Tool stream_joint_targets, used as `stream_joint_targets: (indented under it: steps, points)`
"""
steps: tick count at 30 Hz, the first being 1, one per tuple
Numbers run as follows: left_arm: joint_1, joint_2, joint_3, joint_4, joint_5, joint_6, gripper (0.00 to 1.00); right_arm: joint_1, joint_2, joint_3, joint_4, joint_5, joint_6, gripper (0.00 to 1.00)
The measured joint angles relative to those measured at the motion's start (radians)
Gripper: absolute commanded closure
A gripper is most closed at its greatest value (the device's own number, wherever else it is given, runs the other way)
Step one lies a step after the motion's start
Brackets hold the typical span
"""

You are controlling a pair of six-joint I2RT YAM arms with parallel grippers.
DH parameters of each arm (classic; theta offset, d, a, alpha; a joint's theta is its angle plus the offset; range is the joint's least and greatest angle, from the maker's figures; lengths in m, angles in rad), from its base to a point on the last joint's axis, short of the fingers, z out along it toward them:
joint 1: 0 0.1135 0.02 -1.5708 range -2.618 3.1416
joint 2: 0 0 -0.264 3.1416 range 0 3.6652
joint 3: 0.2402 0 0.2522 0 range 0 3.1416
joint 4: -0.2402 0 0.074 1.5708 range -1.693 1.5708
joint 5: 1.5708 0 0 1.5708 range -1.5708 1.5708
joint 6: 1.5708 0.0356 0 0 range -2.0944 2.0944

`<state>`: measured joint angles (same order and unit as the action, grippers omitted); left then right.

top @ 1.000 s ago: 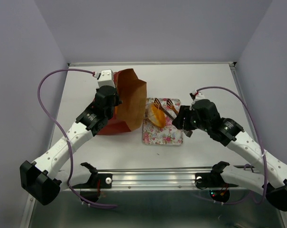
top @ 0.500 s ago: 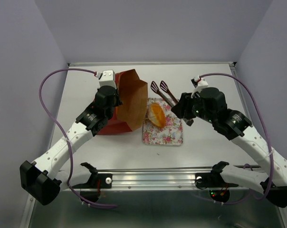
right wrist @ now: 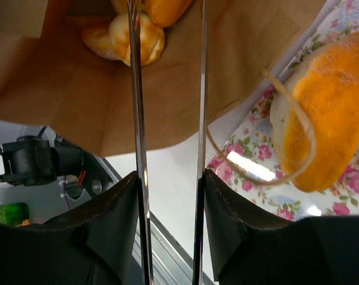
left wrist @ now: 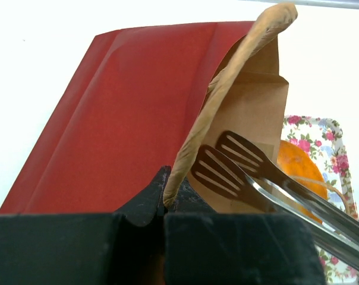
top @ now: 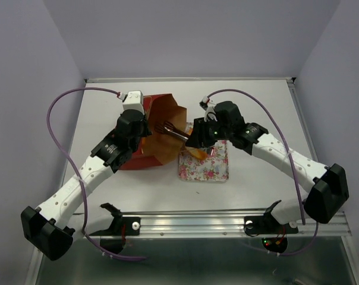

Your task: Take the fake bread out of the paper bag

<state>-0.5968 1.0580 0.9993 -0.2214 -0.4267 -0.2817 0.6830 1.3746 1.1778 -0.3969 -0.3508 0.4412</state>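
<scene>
The white table [top: 257,101] lies under both arms. On it the paper bag [top: 158,145] rests on its side, red outside and brown inside, with its mouth facing the right gripper [right wrist: 170,178].

The left gripper [left wrist: 166,202] has its jaws closed tight on the bag's twisted paper handle. The pinched handle rises up and to the right from between its fingertips. The red side panel spreads away ahead and to the left of that hand.

The floral tray [top: 218,169] sits just below the right gripper and close beside the bag's mouth.

The right gripper is narrowed onto a pair of metal tongs [right wrist: 135,89]. One thin arm lies against the inner face of each finger, so the tongs are held. The two arms run straight out ahead of this hand and into the open bag. From the left wrist, their slotted tips [left wrist: 239,172] show just right of the pinched handle, against the brown inner wall and slightly apart.

One piece of fake bread [right wrist: 328,113], a large orange-golden pastry with a sugared top, lies on the tray to the right of the tongs, outside the bag. Glossy buns [right wrist: 129,38] lie deep in the bag, beyond the tong tips. From the right wrist it is unclear whether the tips touch them.

A thin cord handle [right wrist: 298,124] from the bag loops across the pastry on the tray.
</scene>
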Motion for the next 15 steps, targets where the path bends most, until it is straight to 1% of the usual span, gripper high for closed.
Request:
stream_joint_targets:
  steps: [8, 11, 15]
  points:
    - [0.0, -0.074, -0.004, -0.062, 0.047, -0.009, 1.0, 0.0, 0.135, 0.002, 0.135, -0.032, 0.072, 0.5]
    - [0.0, -0.106, -0.021, -0.062, 0.066, -0.017, 1.0, 0.0, 0.156, -0.001, 0.171, -0.042, 0.091, 0.48]
    - [0.0, -0.108, -0.039, -0.058, 0.097, -0.019, 1.0, 0.001, 0.17, -0.002, 0.221, -0.051, 0.114, 0.47]
